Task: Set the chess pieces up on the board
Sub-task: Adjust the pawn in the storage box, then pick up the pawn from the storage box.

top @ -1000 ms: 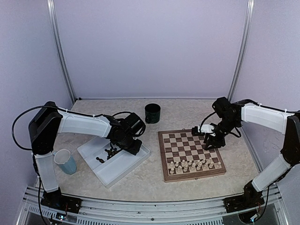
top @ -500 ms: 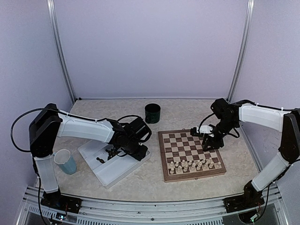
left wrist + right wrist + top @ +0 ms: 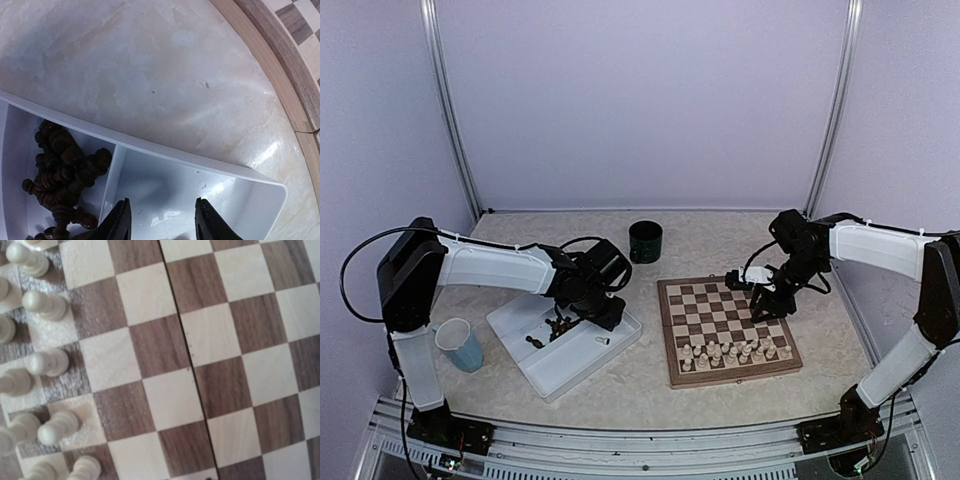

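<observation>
The board (image 3: pixel 665 335) lies right of centre, with cream chess pieces (image 3: pixel 735 350) in two rows along its near side. Dark chess pieces (image 3: pixel 558 325) lie heaped in one compartment of the white tray (image 3: pixel 570 365). My left gripper (image 3: pixel 598 310) hangs over that tray. In the left wrist view it (image 3: pixel 162 222) is open above the compartment with a cream piece in it, with the dark heap (image 3: pixel 62 167) to its left. My right gripper (image 3: pixel 767 308) hovers over the board's right side. The right wrist view shows only bare squares (image 3: pixel 150 350) and cream pieces (image 3: pixel 47 305), not the jaws.
A light blue cup (image 3: pixel 460 345) stands left of the tray by the left arm's base. A dark green cup (image 3: pixel 645 242) stands behind the board. The board's corner (image 3: pixel 270 60) lies just right of the tray's end wall (image 3: pixel 165 152).
My left gripper dipped toward the tray's near right end, then came back up and left. The right arm has barely moved.
</observation>
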Robot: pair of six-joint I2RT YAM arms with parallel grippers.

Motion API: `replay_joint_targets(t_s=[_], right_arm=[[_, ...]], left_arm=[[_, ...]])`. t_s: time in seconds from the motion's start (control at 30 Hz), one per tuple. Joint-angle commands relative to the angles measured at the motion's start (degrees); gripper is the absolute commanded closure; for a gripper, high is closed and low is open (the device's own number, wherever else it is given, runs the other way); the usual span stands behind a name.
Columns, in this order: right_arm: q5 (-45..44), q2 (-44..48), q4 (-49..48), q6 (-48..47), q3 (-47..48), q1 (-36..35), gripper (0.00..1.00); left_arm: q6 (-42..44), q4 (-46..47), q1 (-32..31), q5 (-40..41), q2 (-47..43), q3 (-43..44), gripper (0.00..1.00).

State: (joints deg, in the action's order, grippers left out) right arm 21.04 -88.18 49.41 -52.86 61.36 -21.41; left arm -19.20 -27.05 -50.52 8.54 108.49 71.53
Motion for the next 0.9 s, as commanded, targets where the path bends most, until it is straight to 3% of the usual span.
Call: replay_joint_targets(t_s=[0.0,0.17,0.27,0.47,0.87], right_arm=[[1.6,-0.2,-0.4,0.1,0.5,0.5,0.61],[1.9,-0.6,-0.5,0.2,0.7,0.4,0.61],[2.1,-0.9,-0.7,0.1,0.9,0.3,0.61],[2.6,-1.7,-1.0,0.2,0.8,0.2,0.61],[3.1,-2.3,-1.3,0.3,1.2,-0.9,0.60]], left_arm=[[0.9,-2.0,-1.7,-0.4,1.7,1.0,0.56],[-4.0,-5.1,-2.8,4.5,-1.0,1.1,0.56],[-14.3,-9.0,-3.4,9.2,-4.1,-0.8,0.56],[-31.3,-13.5,-5.1,9.2,-8.2,-7.9,0.56],[-33.7,-11.6,-5.0,6.2,-5.1,-14.2,0.56]])
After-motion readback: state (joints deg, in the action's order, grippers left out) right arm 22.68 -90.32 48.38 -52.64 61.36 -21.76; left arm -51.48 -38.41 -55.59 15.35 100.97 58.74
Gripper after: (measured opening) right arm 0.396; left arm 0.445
